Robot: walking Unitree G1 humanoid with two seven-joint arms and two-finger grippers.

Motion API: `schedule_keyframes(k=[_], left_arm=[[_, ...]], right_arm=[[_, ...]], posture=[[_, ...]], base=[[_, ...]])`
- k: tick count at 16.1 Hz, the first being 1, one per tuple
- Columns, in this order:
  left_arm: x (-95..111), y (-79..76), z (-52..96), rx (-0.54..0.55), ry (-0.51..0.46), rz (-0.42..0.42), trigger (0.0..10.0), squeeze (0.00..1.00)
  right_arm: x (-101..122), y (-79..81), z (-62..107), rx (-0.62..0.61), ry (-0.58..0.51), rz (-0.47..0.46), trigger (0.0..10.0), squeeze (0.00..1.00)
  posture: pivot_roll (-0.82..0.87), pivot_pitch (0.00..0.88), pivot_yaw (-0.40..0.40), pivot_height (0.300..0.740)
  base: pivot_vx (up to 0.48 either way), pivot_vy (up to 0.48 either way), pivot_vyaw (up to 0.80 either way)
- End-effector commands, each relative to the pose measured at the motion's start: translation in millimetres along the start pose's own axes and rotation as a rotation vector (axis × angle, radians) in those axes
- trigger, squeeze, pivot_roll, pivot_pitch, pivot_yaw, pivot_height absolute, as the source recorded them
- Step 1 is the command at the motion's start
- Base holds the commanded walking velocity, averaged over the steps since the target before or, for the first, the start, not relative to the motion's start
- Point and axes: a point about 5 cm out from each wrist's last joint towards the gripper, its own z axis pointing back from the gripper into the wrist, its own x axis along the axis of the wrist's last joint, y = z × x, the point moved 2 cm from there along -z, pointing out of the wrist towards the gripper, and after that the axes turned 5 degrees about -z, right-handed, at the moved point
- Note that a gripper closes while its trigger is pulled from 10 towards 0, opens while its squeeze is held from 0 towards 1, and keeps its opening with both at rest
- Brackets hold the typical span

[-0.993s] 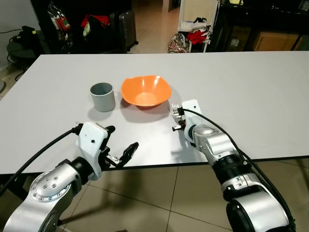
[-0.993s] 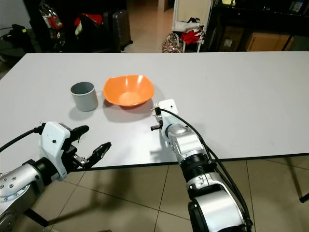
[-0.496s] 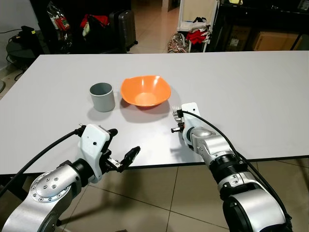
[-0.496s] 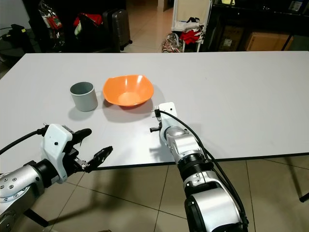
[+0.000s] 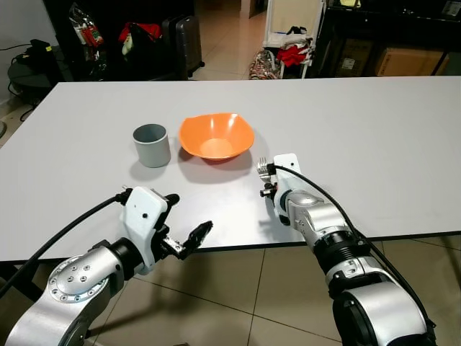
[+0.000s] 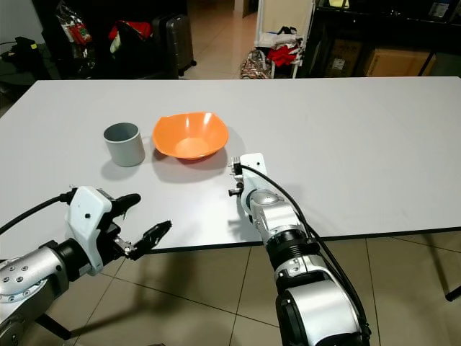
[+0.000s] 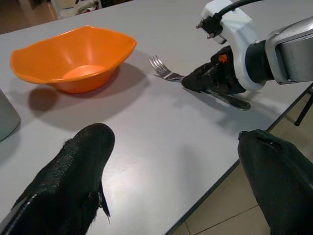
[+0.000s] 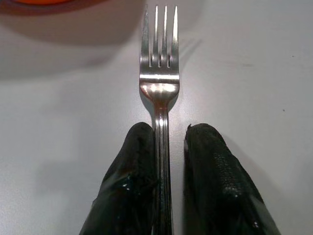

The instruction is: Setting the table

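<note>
A metal fork [image 8: 159,73] lies flat on the white table [image 5: 374,130], tines toward the orange bowl [image 5: 216,135] and just right of it. My right gripper [image 8: 171,129] straddles the fork's handle. One finger touches it and a narrow dark gap shows at the other, so the jaws stand slightly open. A grey cup [image 5: 152,144] stands left of the bowl. My left gripper [image 5: 189,214] hovers open and empty at the table's front edge, left of the fork.
The table's front edge [image 5: 238,247] runs right under both arms, with tiled floor below it. Suitcases, bags and dark shelving [image 5: 180,36] stand beyond the far edge. Bare tabletop stretches to the right of the fork.
My left gripper has drifted slightly right and toward the table edge. The right gripper and the fork stay almost where they were beside the bowl.
</note>
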Motion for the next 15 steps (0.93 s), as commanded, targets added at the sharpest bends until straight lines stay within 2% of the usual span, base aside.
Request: schedule_keyframes(k=[1, 2, 5, 6, 9, 11, 13, 15], left_arm=[[-2, -2.0, 0.2, -0.01, 0.009, -0.003, 10.0, 0.0], [-2, -2.2, -0.3, -0.01, 0.009, -0.003, 10.0, 0.0], [4, 7.0, -5.2, 0.042, -0.023, -0.03, 10.0, 0.0], [9, 11.6, -5.2, 0.075, -0.044, -0.039, 10.0, 0.0], [17, 19.8, -0.2, 0.135, -0.07, -0.067, 10.0, 0.0], [20, 23.5, 2.8, 0.153, -0.078, -0.072, 10.0, 0.0], [19, 29.1, 8.9, 0.179, -0.081, -0.074, 10.0, 0.0], [18, 29.8, 11.1, 0.184, -0.079, -0.07, 10.0, 0.0]], right_arm=[[-20, -1.3, -2.3, -0.002, 0.088, -0.01, 10.0, 1.0], [-19, -1.7, -2.3, -0.002, 0.086, -0.009, 10.0, 1.0], [5, -7.8, 5.1, 0.024, 0.006, -0.053, 10.0, 1.0], [16, -7.7, 13.1, 0.067, -0.037, -0.038, 10.0, 0.0], [30, -17.5, 44.3, 0.115, -0.092, 0.055, 10.0, 0.0], [31, -19.4, 51.1, 0.119, -0.096, 0.078, 10.0, 0.0], [31, -14.6, 65.9, 0.143, -0.116, 0.155, 10.0, 0.0], [32, -8.2, 71.7, 0.154, -0.121, 0.172, 10.0, 0.0]], posture=[[0.01, 0.0, 0.023, 0.74], [0.01, 0.0, 0.018, 0.74], [0.0, 0.0, -0.039, 0.74], [0.0, 0.0, -0.05, 0.74], [-0.03, 0.0, -0.08, 0.74], [-0.04, 0.0, -0.075, 0.74], [-0.06, 0.001, -0.072, 0.74], [-0.07, 0.0, -0.074, 0.74]], base=[[0.0, 0.0, 0.0], [0.0, 0.0, 0.0], [0.0, 0.0, 0.0], [0.0, 0.0, 0.0], [0.0, 0.0, 0.0], [0.0, 0.0, 0.0], [0.0, 0.0, 0.0], [0.0, 0.0, 0.0]])
